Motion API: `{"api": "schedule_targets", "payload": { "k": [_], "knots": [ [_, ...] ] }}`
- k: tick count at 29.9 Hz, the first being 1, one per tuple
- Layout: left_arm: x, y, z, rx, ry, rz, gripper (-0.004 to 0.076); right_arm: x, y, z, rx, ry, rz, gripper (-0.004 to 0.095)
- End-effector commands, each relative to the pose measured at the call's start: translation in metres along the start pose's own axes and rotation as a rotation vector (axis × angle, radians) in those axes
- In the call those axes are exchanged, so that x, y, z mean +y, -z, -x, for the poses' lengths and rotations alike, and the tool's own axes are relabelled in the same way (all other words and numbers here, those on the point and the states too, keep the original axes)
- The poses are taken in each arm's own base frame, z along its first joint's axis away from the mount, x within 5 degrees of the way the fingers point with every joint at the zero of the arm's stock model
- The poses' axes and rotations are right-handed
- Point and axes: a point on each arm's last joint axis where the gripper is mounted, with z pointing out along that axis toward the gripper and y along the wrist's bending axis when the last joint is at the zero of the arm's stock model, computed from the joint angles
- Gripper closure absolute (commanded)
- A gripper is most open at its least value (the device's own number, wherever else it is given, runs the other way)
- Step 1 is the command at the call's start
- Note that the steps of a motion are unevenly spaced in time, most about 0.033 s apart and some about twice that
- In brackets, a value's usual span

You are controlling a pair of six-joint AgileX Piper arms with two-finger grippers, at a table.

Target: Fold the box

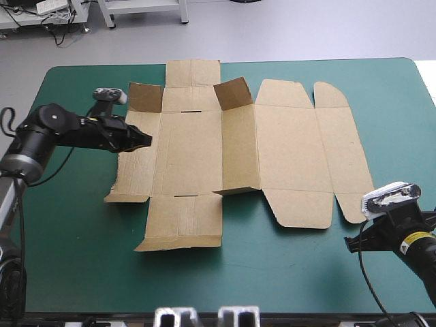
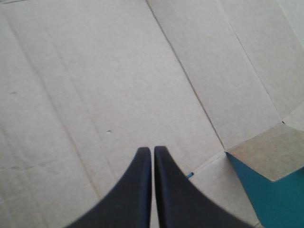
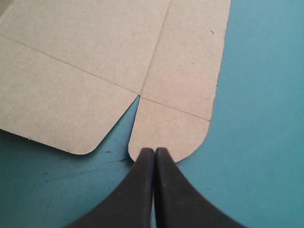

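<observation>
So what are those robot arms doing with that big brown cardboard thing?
Two robot arms are working on folding a brown box. It lies mostly flat on the teal-green table, with only two small flaps standing up near the far edge. The left gripper, fingers shut, is over the box's left side. The right gripper, also shut, has its tips at a rounded flap at the box's near right corner.

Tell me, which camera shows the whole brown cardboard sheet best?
The high view: the whole box lies spread there, two small flaps raised at its far side. The left wrist view shows only plain creased panels; the right wrist view shows only two rounded flaps, the board beside them and bare table.
</observation>
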Motion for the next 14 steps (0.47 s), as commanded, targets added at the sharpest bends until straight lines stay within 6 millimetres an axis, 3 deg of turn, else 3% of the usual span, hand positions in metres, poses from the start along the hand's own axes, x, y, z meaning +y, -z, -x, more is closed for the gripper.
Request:
{"api": "schedule_targets", "payload": {
  "k": [1,8,11,14],
  "knots": [
    [0.023,0.04,0.007,-0.123,0.066,0.018,0.071,-0.003,0.003,0.011,-0.079,0.011,-0.017,0.0932],
    [0.082,0.075,-0.011,-0.154,0.293,0.105,0.0692,-0.002,0.003,0.011,-0.079,0.009,-0.015,0.0932],
    [0.102,0.075,-0.024,-0.085,0.365,0.071,0.058,-0.002,0.003,0.011,-0.079,0.009,-0.015,0.0932],
    [0.117,0.063,-0.034,0.011,0.424,-0.003,0.0395,-0.002,0.003,0.012,-0.086,0.009,-0.015,0.0932]
  ]
}}
